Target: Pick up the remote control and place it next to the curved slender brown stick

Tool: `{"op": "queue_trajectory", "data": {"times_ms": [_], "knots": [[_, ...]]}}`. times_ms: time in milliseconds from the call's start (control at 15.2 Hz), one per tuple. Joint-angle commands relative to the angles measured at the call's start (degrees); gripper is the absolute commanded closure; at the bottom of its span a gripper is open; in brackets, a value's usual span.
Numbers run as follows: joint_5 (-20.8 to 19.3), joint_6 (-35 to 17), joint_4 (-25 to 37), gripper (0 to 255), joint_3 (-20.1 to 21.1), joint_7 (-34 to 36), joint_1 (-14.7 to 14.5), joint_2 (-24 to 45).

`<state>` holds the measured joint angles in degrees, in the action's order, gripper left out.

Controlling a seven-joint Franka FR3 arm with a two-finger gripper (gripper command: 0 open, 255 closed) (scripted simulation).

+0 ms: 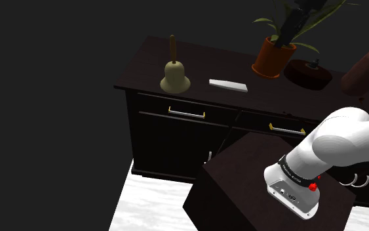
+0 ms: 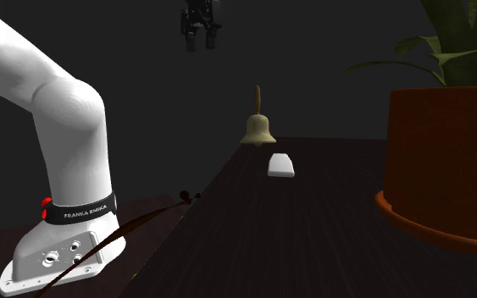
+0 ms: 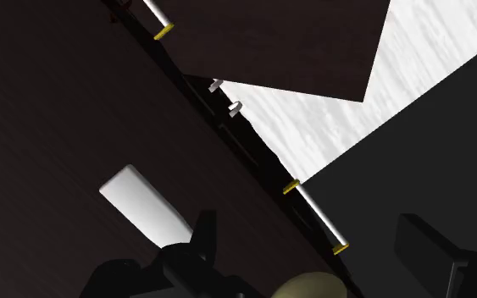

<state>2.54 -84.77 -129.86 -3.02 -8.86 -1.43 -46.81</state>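
Remote control (image 3: 143, 206) lies partly behind end effector (image 3: 313, 241).

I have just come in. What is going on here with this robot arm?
The white arm holds its gripper high above the dark cabinet, open and with nothing in it. The white remote control lies flat on the cabinet top, beside a bell, and nothing touches it. The thin curved brown stick shows toward the second exterior view's lower left, apart from the remote control. The pick-up is not yet done.
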Motion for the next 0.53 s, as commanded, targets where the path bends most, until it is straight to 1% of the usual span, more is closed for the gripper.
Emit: {"op": "queue_trajectory", "data": {"times_ms": [0, 462], "knots": [[0.0, 0.0, 0.0, 0, 0.0, 0.0, 0.0, 0.0], [-4.7, -11.8, -6.8, 0, -5.6, -13.1, -1.8, 5.7]]}}
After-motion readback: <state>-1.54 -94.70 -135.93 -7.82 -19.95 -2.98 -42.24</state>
